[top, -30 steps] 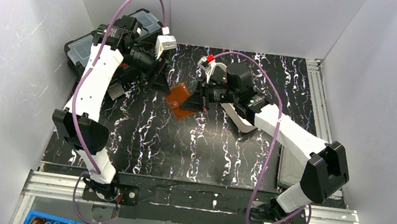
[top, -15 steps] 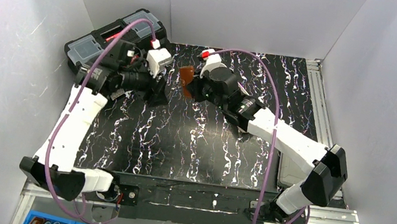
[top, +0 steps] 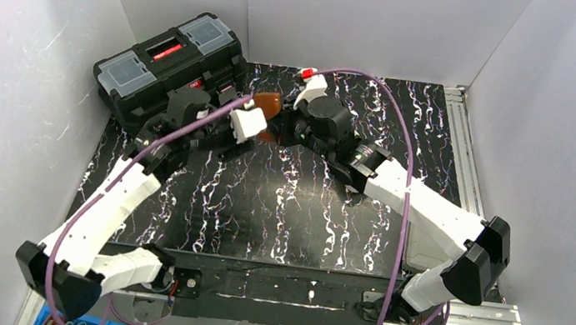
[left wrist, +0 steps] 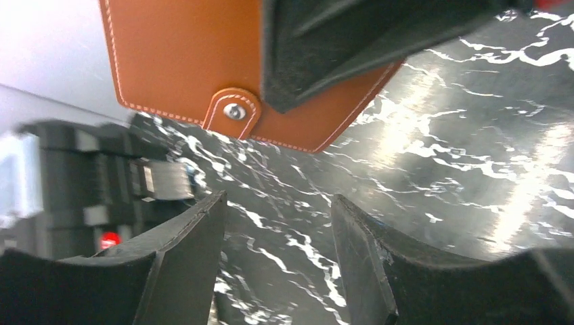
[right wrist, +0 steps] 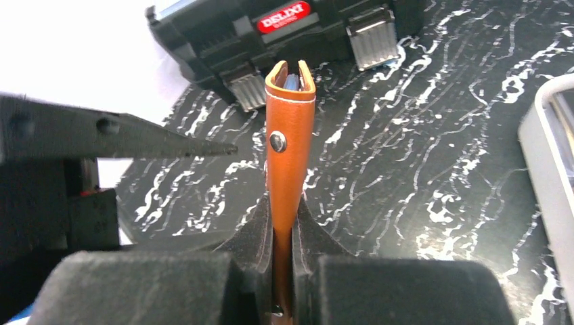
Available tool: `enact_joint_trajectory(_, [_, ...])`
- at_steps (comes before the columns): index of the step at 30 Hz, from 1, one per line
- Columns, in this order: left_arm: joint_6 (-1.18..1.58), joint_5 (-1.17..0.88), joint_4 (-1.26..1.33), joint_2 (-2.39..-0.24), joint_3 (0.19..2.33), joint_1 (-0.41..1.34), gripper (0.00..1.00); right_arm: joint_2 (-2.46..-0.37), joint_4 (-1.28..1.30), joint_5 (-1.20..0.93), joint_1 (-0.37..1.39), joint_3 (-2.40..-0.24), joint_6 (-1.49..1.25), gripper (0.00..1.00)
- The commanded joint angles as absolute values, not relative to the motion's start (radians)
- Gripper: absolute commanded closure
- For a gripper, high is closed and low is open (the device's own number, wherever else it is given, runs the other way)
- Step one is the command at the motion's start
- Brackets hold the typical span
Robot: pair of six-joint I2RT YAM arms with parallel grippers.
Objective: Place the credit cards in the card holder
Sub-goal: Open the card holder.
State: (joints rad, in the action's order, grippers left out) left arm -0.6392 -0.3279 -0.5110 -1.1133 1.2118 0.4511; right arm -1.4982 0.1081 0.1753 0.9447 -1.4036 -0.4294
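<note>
Item: card holder (right wrist: 290, 149), brown leather, folded shut, snap stud showing. Location: held aloft over the far part of the table (top: 278, 212), near the black toolbox (top: 168, 54) and touching neither. Held by: right gripper (right wrist: 283, 220), its fingers pressed onto the holder's lower end, pinching it edge-on. Long axis: straight out from those fingers, with the open lip farthest from them. Something blue-grey shows in the lip; whether it is lining or a card edge cannot be told. Left gripper (left wrist: 277, 223): fingers spread, nothing between them, aimed at the holder's broad face. The holder lies ahead of and beyond its fingertips, near but apart. Credit cards: none identifiable in any view. Judgement: the left arm is the free one, and the next move likely turns on its fingers meeting the lip end, not the clamped end.
</note>
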Motion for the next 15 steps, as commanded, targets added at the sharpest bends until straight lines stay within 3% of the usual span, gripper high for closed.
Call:
enact_joint_trajectory(1, [-0.835,-0.267,-0.314,-0.978,1.113,0.495,0.44,-1.462,0.083,0.095,0.931,-1.483,-0.532,0.99])
enact_joint_trajectory(15, [-0.867,-0.29,-0.289,-0.915,1.113,0.51,0.52,-1.483,0.094,-0.021,0.909,-1.518,-0.593,0.99])
